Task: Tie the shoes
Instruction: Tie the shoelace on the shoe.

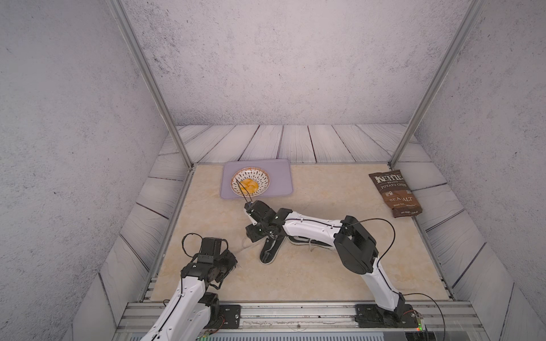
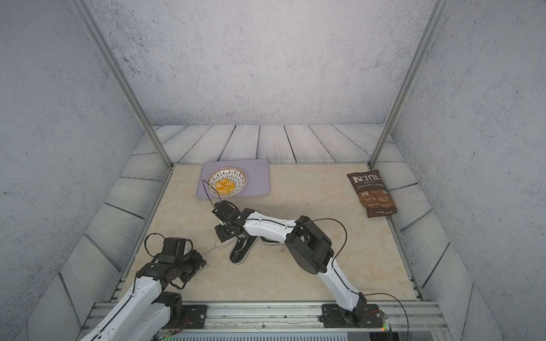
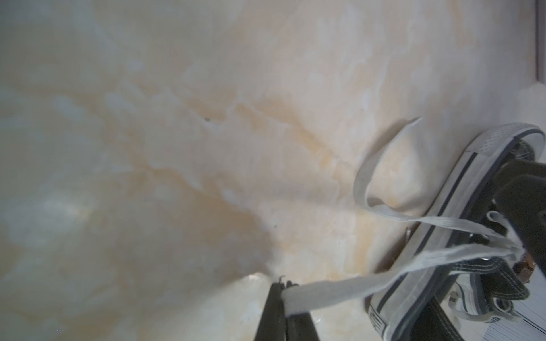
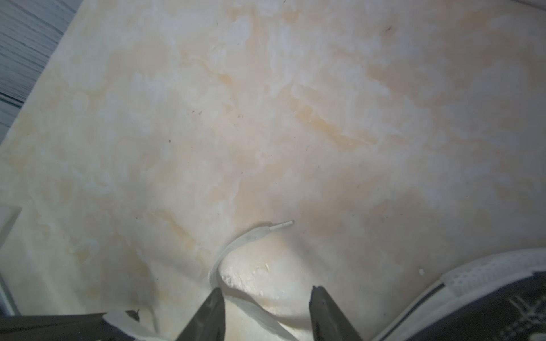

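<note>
Two shoes (image 1: 268, 252), one bowl (image 1: 263, 176), one tray (image 1: 282, 177), one chip bag (image 1: 394, 193)

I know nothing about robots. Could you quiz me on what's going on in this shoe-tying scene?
1. True or false: the left hand is clamped shut on a white lace.
2. Pick one. The right hand is: A) shut tight; B) open, over a loose lace end; C) out of every view.
3. Fill in: the bowl of chips sits on a lavender ____.
Key: 1 true; 2 B; 3 tray.
</note>
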Robot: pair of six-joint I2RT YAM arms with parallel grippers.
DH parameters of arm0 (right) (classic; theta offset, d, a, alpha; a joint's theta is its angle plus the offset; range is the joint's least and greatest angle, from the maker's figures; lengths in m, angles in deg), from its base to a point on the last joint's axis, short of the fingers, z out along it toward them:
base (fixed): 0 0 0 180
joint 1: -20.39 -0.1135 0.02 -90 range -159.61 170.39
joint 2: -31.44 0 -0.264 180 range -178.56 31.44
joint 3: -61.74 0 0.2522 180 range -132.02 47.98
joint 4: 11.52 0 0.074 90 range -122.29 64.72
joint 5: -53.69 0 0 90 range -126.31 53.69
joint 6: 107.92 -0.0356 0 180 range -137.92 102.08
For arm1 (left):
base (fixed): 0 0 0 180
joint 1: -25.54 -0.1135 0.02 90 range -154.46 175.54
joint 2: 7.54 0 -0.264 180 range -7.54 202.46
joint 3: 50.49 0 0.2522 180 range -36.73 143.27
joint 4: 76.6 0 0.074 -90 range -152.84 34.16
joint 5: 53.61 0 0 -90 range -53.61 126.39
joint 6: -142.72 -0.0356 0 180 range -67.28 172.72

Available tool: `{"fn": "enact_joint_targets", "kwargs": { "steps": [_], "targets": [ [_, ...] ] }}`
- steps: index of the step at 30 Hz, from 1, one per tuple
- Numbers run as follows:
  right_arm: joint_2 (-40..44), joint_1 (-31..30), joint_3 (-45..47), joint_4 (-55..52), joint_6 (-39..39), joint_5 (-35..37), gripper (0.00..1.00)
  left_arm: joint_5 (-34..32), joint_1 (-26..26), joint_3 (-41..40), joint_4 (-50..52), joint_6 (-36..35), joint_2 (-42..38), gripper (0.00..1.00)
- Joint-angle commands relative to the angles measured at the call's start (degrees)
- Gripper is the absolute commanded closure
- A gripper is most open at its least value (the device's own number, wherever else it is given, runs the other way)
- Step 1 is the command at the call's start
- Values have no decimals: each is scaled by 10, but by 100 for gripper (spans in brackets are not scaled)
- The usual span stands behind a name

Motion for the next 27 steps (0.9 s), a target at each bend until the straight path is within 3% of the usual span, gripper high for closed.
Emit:
{"fn": "enact_joint_targets", "kwargs": {
  "steps": [1, 20, 22, 27],
  "targets": [
    [-49, -17, -49, -75, -12, 39, 49, 2, 2, -4, 26, 15, 2, 100],
    [-194, -67, -234, -211, 34, 91, 46, 13, 2, -15, 35, 10, -31, 100],
    [-209, -68, -250, -226, 40, 106, 49, 13, 2, -16, 36, 9, -34, 100],
    [-225, -70, -260, -239, 61, 165, 74, 5, 2, -17, 38, 11, -42, 100]
  ]
}}
